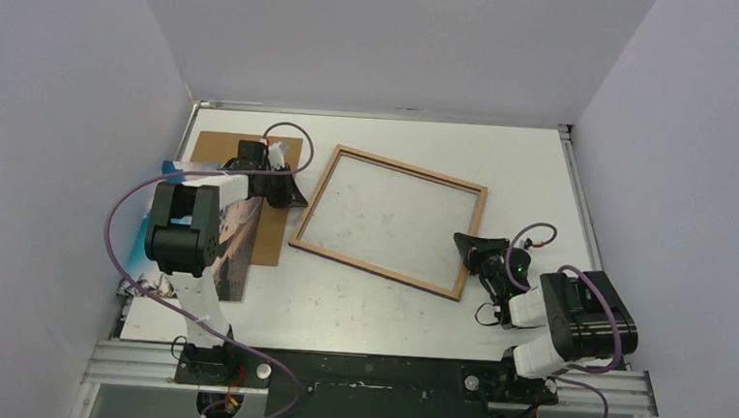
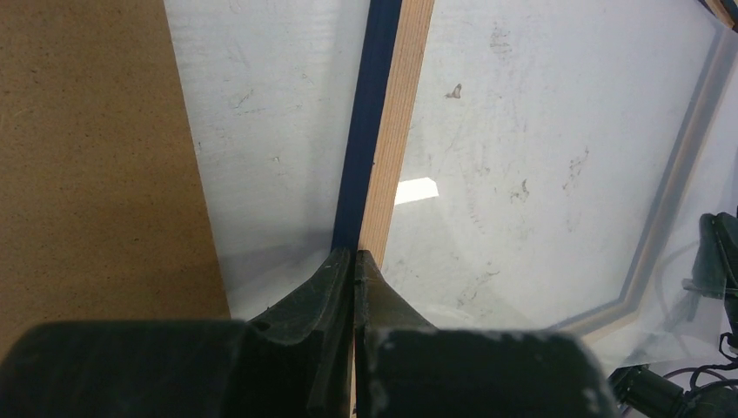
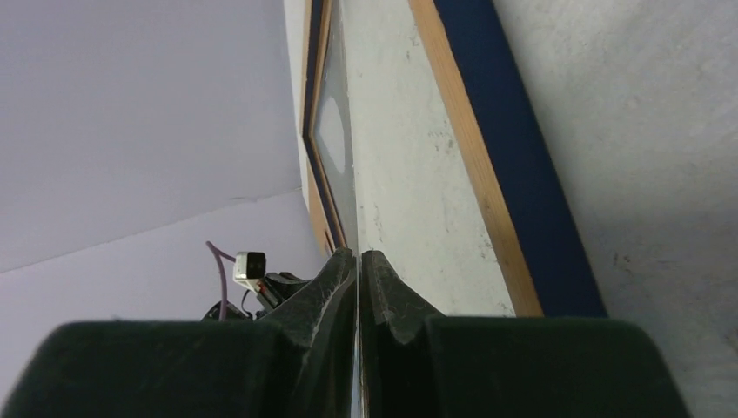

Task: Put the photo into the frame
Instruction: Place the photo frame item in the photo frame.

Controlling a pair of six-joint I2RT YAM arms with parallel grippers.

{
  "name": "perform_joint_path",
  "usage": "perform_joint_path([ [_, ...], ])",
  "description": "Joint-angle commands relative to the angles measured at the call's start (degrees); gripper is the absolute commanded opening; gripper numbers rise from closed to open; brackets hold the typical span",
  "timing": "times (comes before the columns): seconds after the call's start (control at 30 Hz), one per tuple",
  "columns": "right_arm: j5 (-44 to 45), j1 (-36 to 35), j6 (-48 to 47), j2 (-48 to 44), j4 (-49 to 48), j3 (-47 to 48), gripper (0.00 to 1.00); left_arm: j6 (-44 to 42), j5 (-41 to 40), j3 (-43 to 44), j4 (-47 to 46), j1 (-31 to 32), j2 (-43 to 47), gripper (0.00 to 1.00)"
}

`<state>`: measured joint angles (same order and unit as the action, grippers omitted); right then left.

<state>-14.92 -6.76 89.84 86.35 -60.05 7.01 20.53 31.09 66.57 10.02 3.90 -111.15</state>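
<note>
place: robotics lab | cues: blank enclosure walls (image 1: 376,35), rail-bolted arms (image 1: 190,227), cables (image 1: 109,224)

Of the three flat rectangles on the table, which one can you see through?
The frame, right of the other two: its wood-coloured border surrounds a clear pane showing the white table. The brown backing board and the photo are opaque.

No text, label, brand mark or number is legible in any view. The thin rectangular wood-brown picture frame (image 1: 374,268) bears no readable marking.
</note>
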Motion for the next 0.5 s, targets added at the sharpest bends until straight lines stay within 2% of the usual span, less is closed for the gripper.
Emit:
perform_joint_path([
  [0.0,-2.2,0.1,-1.5,0.5,-0.7,0.1,0.05,-0.5,1.5,0.4,0.0,0.3,-1.3,0.0],
  [0.1,-3.1,0.0,0.4,1.4,-4.5,-0.2,0.05,-0.5,1.5,0.4,0.0,0.3,-1.4,0.0],
  [0.3,-2.4,-0.1,-8.0,-4.3,7.1,4.7,0.05,-0.5,1.6,0.6,0.2,0.3,-1.4,0.0],
  [0.47,-2.4,-0.1,-14.7,-5.6,11.4,8.0,0.05,-0.3,1.8,0.7,0.3,0.3,-1.7,0.0],
])
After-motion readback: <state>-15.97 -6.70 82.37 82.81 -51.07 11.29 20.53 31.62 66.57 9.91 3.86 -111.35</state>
